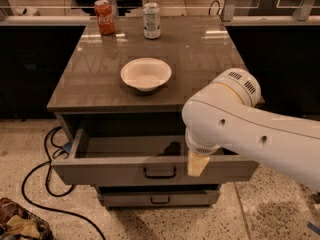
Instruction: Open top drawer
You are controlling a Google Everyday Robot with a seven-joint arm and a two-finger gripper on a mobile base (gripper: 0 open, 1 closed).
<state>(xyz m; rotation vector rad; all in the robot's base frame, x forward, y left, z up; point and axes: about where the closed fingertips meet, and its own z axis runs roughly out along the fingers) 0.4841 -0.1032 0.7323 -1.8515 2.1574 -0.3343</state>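
Note:
The top drawer (115, 172) is the wide grey drawer right under the tabletop. It stands pulled out towards me, and its plain grey inside (125, 146) shows. Its small black loop handle (160, 173) sits mid-front. My gripper (197, 164) hangs below the big white arm (250, 129), over the drawer's front edge just right of the handle. Only its cream tip shows; the arm hides the rest. It is apart from the handle.
On the brown tabletop (200, 59) stand a white bowl (146, 74), a red cola can (104, 17) and a silver can (151, 20). A shorter grey drawer (157, 199) is shut below. A black cable (45, 184) lies on the floor at left.

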